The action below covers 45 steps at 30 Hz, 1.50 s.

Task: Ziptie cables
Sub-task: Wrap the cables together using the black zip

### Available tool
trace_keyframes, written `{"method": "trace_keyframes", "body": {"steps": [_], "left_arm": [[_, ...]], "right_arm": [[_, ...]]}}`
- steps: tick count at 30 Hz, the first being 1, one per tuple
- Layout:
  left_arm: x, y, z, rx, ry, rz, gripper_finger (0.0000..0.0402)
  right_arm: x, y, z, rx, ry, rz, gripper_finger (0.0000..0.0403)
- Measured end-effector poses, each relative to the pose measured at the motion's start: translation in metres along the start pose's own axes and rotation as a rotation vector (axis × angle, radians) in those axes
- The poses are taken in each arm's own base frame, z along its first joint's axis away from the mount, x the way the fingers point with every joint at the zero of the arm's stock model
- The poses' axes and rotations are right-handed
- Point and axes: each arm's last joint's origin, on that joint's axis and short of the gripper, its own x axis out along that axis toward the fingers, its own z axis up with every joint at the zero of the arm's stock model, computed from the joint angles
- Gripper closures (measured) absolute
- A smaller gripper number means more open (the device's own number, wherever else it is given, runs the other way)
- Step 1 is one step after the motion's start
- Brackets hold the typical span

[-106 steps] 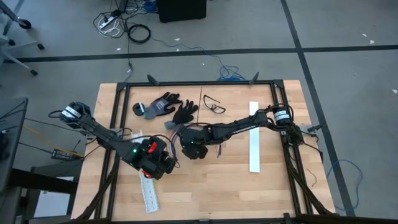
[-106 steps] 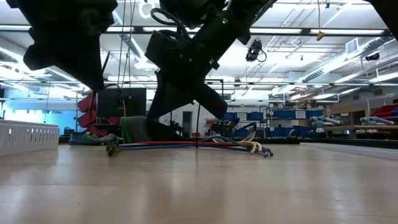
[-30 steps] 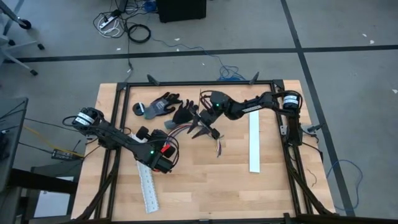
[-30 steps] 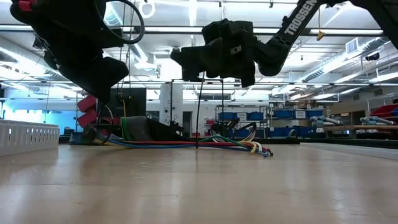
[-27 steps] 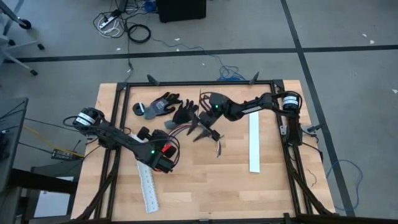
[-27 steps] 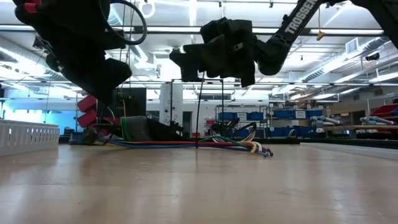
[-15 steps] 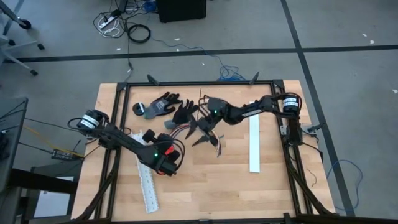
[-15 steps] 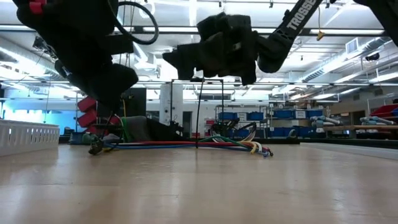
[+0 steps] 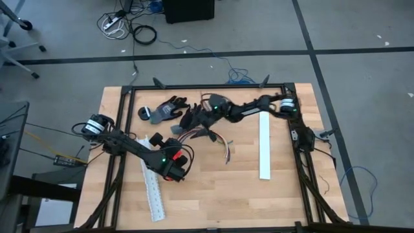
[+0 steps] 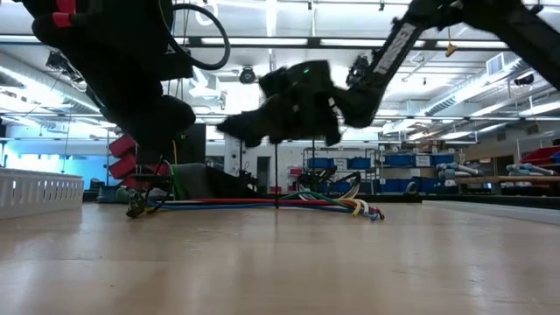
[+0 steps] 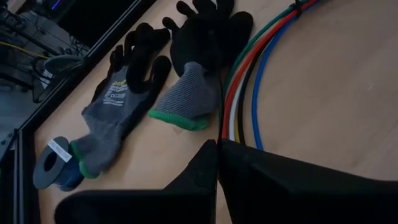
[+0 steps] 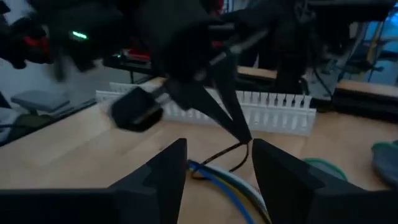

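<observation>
The cables (image 9: 223, 147) (image 10: 262, 203), a bundle of thin coloured wires, lie on the table's middle. My left gripper (image 9: 178, 150) (image 10: 140, 203) is shut low over their left end; in the left wrist view the wires (image 11: 249, 81) run in under its fingertips (image 11: 217, 165). My right gripper (image 9: 202, 128) (image 10: 229, 128) hangs open above the table over the bundle's far side, beside the black glove (image 9: 191, 116). Its wrist view looks past its spread fingers (image 12: 214, 168) at the wires (image 12: 224, 183) and at my left arm. My left gripper is shut on a thin black tie above the bundle's left end (image 11: 235, 138), where the red, green, white, black and blue wires run below its fingertips. The fingers come down slanting from the table's near side and stay above the wires. They hide the contact itself. The bundle lies on the table.
Two gloves (image 9: 165, 110) (image 11: 124, 93) and a tape roll (image 9: 143, 114) lie at the far left. One white slotted strip (image 9: 154, 194) lies near my left arm, another white strip (image 9: 265, 149) on the right. A black frame (image 9: 123, 116) borders the table.
My left gripper has sunk toward the table and shifted a little to the right, and the bundle's left end has shifted slightly left while the rest stayed put. My right gripper has drawn back toward the far edge and tipped its fingers up to nearly level.
</observation>
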Motion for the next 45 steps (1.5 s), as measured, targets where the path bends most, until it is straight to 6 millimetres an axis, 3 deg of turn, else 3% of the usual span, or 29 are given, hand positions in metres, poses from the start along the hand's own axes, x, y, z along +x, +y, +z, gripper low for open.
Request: {"method": "trace_keyframes", "body": {"steps": [4,9,15,32,39,45], "left_arm": [[0.001,0.0,0.001,-0.007,0.003,0.0,0.0401],[0.002,0.0,0.001,-0.011,0.005,0.001,0.0401],[0.002,0.0,0.001,-0.005,0.014,0.0,0.0401],[0.001,0.0,0.001,0.012,0.026,-0.009,0.0402],[0.001,0.0,0.001,0.013,0.026,-0.009,0.0402],[0.001,0.0,0.001,0.013,0.026,-0.009,0.0401]], "right_arm": [[0.022,-0.014,-0.014,0.031,-0.015,0.06,0.0231],[0.034,-0.026,-0.017,0.031,-0.039,0.105,0.0242],[0.052,-0.021,-0.009,-0.032,-0.062,0.126,0.0245],[0.061,-0.018,-0.008,-0.125,-0.053,0.037,0.0248],[0.063,-0.016,-0.008,-0.141,-0.054,0.034,0.0289],[0.064,-0.015,-0.008,-0.162,-0.051,0.015,0.0352]]}}
